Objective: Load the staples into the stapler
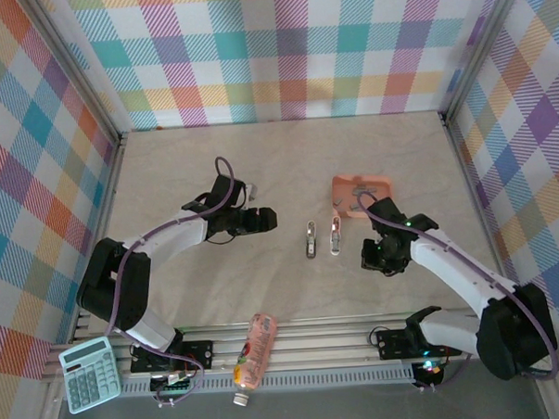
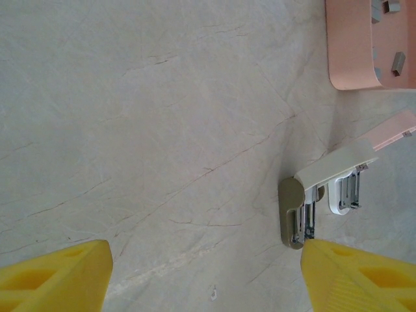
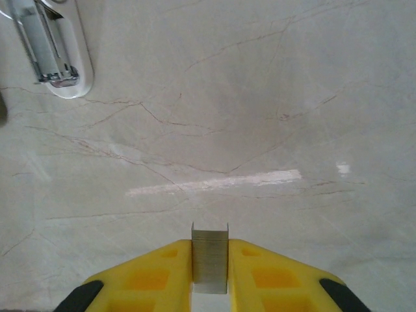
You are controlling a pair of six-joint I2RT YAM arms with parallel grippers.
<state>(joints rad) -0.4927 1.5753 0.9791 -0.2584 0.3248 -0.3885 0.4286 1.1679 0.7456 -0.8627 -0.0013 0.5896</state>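
Staples first: one short grey metallic staple strip [image 3: 210, 260] is pinched between the yellow fingers [image 3: 162, 273] of the right gripper [image 3: 210, 250], jaws closed on its two sides. Under it I see bare marble-look tabletop [image 3: 260, 130]; I can't tell if the strip touches the surface. Spare grey strips [image 2: 398, 62] lie loose in the shallow salmon-pink plastic tray [image 2: 344, 65], far right of centre. Two small staplers sit side by side mid-table, clear of the held strip, both with tops swung open and chrome magazines showing. White-based stapler with pink top [image 1: 335, 235] is the right-hand one, nearer the right gripper, with the tray just beyond it. Grey-based stapler with cream top [image 1: 311, 241] is just beside it on the left. Left gripper [image 1: 261, 220] hovers left of the staplers, aimed their way, fingers spread wide with nothing between them. Near edge: mint-green calculator [image 1: 89, 374] at the left corner, pink plastic bottle [image 1: 255, 350] lying between the arm bases.
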